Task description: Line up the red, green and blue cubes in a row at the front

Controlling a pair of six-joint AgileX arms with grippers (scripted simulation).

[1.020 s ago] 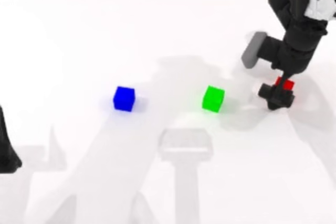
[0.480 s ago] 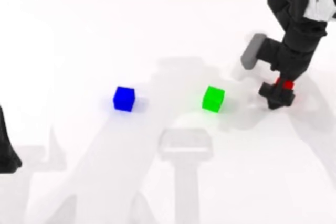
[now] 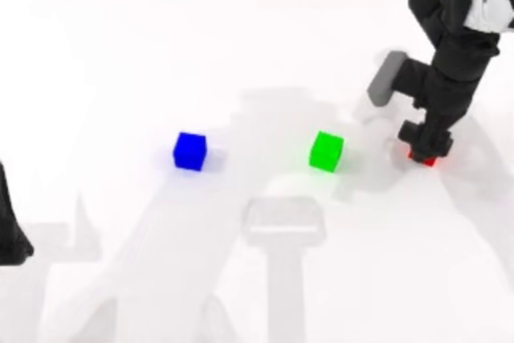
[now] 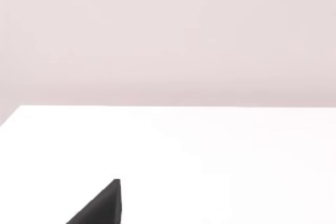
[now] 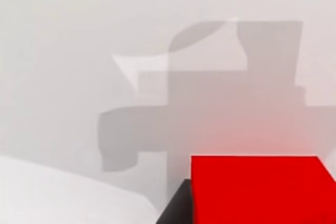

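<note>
The red cube (image 3: pixel 423 160) is mostly hidden under my right gripper (image 3: pixel 426 145) at the right of the table, with only a red sliver showing at the fingers' front. In the right wrist view the red cube (image 5: pixel 257 187) fills the near corner, and one dark fingertip (image 5: pixel 178 208) presses its side, so the gripper is shut on it. Left of it the green cube (image 3: pixel 327 151) rests on the table, a short gap away. The blue cube (image 3: pixel 190 151) lies farther left, level with the green one. My left arm (image 3: pixel 10 230) stays parked at the left edge, its one visible fingertip (image 4: pixel 102 205) standing alone.
The white table (image 3: pixel 265 54) carries grey shadows of the arms and of a camera stand (image 3: pixel 284 226) at the front middle. The right arm's grey wrist block (image 3: pixel 389 76) juts out behind the green cube.
The right gripper has shifted slightly back and lowered. The red cube, earlier showing behind the fingers, now shows at their front, closer to the table's front. Green and blue cubes have not moved.
</note>
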